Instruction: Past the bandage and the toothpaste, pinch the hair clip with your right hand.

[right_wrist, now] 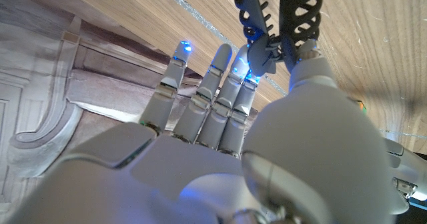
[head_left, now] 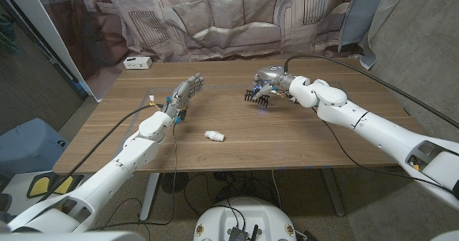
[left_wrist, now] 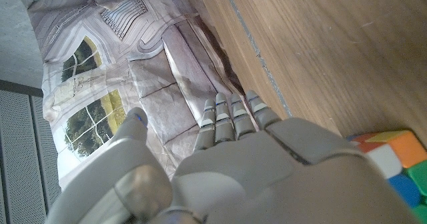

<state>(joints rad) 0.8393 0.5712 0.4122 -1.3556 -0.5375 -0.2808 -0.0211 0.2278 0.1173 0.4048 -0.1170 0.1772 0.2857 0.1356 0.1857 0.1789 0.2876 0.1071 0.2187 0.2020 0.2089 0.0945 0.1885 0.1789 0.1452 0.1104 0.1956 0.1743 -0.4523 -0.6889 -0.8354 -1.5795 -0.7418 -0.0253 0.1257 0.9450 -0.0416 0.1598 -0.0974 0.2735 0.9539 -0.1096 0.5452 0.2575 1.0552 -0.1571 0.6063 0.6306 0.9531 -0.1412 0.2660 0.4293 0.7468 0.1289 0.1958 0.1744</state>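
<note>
A white box (head_left: 136, 62) sits at the far left corner of the wooden bench (head_left: 237, 137). The left hand (head_left: 184, 95) is released and holds nothing, fingers straight and apart, standing over the bench; a coloured cube (left_wrist: 393, 159) lies just beside it. Nearer the front edge, a small white roll (head_left: 214, 135) lies alone — well apart from both hands. To the right, the right hand (head_left: 271, 83) pinches the black hair clip (head_left: 254, 95) by its hinge end, the clip's toothed jaws spread open, close above the bench — blue lights glow on the fingertips (right_wrist: 183, 49).
</note>
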